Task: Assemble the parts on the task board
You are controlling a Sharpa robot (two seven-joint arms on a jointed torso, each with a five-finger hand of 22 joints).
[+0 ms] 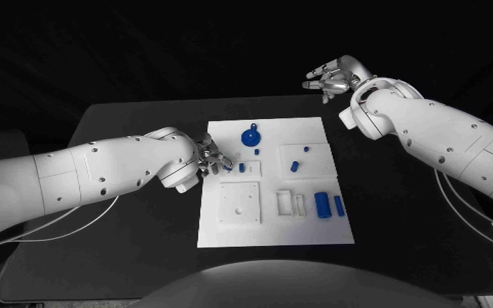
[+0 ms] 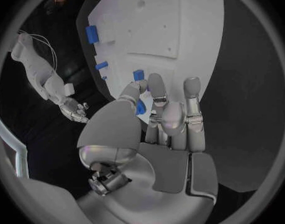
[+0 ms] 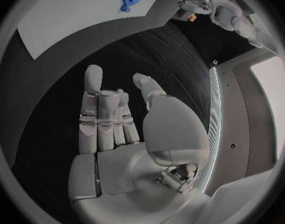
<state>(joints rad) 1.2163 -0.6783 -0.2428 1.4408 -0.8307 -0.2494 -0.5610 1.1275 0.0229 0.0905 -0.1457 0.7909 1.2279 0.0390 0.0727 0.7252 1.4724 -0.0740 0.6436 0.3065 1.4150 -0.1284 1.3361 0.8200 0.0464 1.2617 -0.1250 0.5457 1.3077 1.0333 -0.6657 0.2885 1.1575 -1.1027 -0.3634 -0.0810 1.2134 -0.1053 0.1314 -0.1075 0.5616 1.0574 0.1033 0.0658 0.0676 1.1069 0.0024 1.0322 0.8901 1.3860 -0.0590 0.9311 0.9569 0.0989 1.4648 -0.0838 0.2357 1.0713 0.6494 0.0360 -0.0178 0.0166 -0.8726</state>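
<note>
The white task board (image 1: 277, 233) lies mid-table. My left hand (image 1: 211, 157) sits at the board's left edge. Its thumb and a finger pinch a small blue part (image 2: 140, 107), with a second small blue part (image 2: 139, 75) just past the fingertips. These two show as a small blue part (image 1: 227, 167) and its neighbour (image 1: 241, 167). A round blue disc (image 1: 250, 137) lies at the far side, and two long blue pieces (image 1: 321, 204) lie near the right edge. My right hand (image 1: 334, 78) is raised beyond the board's far right corner, fingers apart and holding nothing.
A white square plate (image 1: 239, 202) and small white frames (image 1: 291, 203) sit on the near half of the board. Two more small blue parts (image 1: 294, 166) lie right of centre. Black table (image 1: 123, 251) surrounds the board; cables (image 1: 41, 226) trail at the left.
</note>
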